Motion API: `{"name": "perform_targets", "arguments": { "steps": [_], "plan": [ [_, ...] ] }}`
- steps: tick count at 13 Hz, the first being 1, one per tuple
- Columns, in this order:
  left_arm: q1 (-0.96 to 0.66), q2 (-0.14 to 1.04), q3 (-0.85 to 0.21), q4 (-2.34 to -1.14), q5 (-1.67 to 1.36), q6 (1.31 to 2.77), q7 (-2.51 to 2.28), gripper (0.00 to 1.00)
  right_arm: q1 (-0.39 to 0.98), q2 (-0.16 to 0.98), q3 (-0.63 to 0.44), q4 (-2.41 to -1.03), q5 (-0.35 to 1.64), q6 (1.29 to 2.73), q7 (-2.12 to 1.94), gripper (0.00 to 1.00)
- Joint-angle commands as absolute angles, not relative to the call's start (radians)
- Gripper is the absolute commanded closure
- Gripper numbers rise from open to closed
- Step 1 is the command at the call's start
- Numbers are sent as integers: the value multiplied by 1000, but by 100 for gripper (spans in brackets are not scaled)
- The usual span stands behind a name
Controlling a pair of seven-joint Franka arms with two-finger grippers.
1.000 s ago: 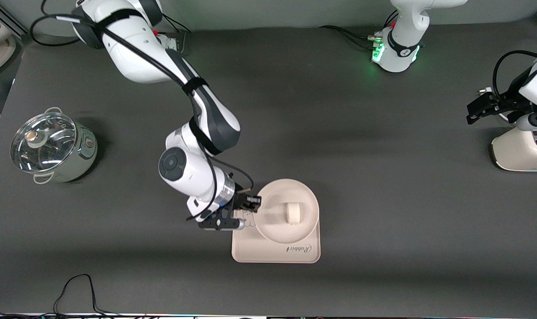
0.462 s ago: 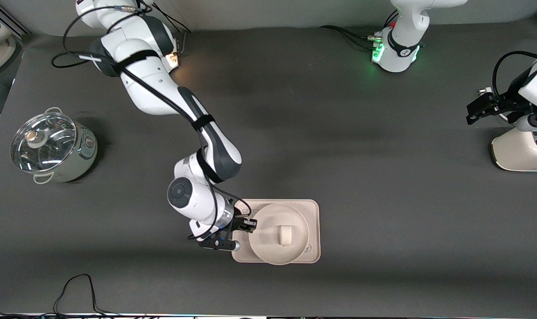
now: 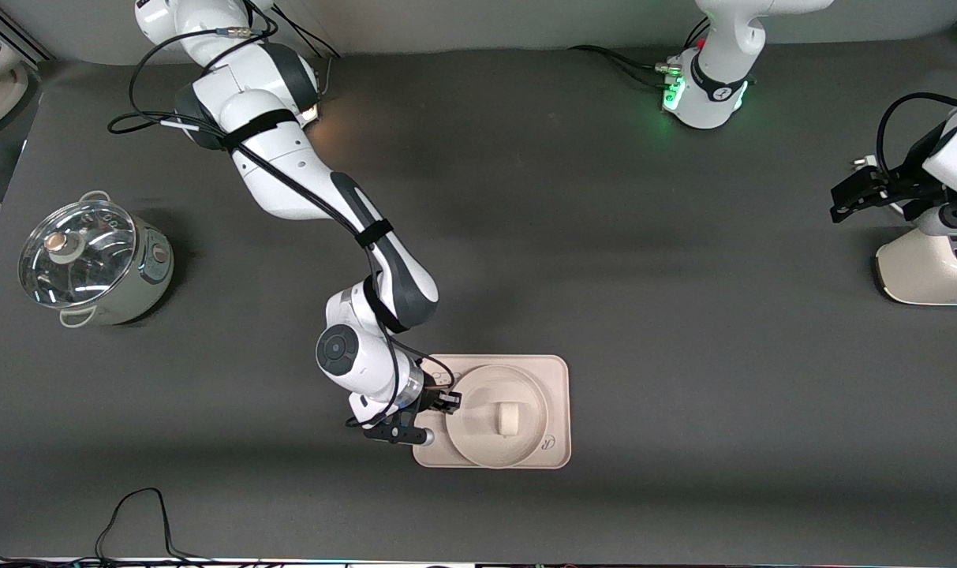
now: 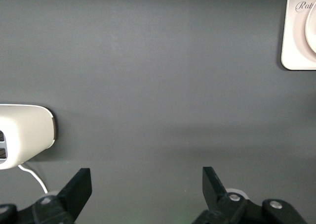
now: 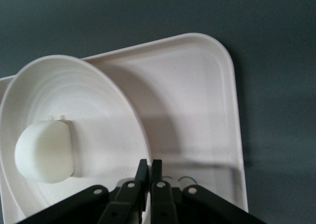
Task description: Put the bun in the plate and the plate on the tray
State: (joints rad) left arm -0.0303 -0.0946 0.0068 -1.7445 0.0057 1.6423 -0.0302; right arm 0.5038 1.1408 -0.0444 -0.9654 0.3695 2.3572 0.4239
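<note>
The round cream plate (image 3: 478, 398) lies on the rectangular tray (image 3: 553, 371), which sits in the part of the table near the front camera. The off-white bun (image 3: 509, 420) rests in the plate's middle. My right gripper (image 3: 449, 401) is at the plate's rim on the side toward the right arm's end, shut on that rim. The right wrist view shows the right gripper (image 5: 149, 164) pinching the edge of the plate (image 5: 98, 110), the bun (image 5: 44, 152) inside and the tray (image 5: 197, 95) underneath. My left gripper (image 3: 845, 201) waits open over the left arm's end of the table, its jaws (image 4: 146, 177) holding nothing.
A steel pot with a glass lid (image 3: 91, 264) stands at the right arm's end. A white appliance (image 3: 928, 268) sits at the left arm's end, under the left gripper, and shows as a white appliance (image 4: 24, 135) in the left wrist view. A black cable (image 3: 139, 513) loops along the front edge.
My right arm carried the plate with the bun toward the front camera and lowered it, so it now sits within the tray's outline. The left arm stayed still.
</note>
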Motion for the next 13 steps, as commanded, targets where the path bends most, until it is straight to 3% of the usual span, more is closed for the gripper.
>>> {"name": "perform_targets", "arguments": {
  "steps": [1, 3, 8, 10, 13],
  "plan": [
    [-37, -87, 12, -1726, -6, 1637, -20, 0, 500, 1154, -40, -922, 391, 2356, 416, 0],
    [-35, -87, 12, -1724, -6, 1637, -20, 0, 495, 1106, -40, -922, 402, 2292, 428, 0],
    [-35, -86, 12, -1724, -8, 1637, -18, 0, 483, 876, -73, -928, 385, 1935, 449, 0],
    [-37, -87, 12, -1724, -6, 1637, -20, 0, 457, 719, -78, -1055, 377, 1850, 436, 0],
    [-37, -86, 12, -1720, -6, 1635, -20, 0, 382, 409, -36, -1367, 231, 1829, 385, 0]
  ]
}}
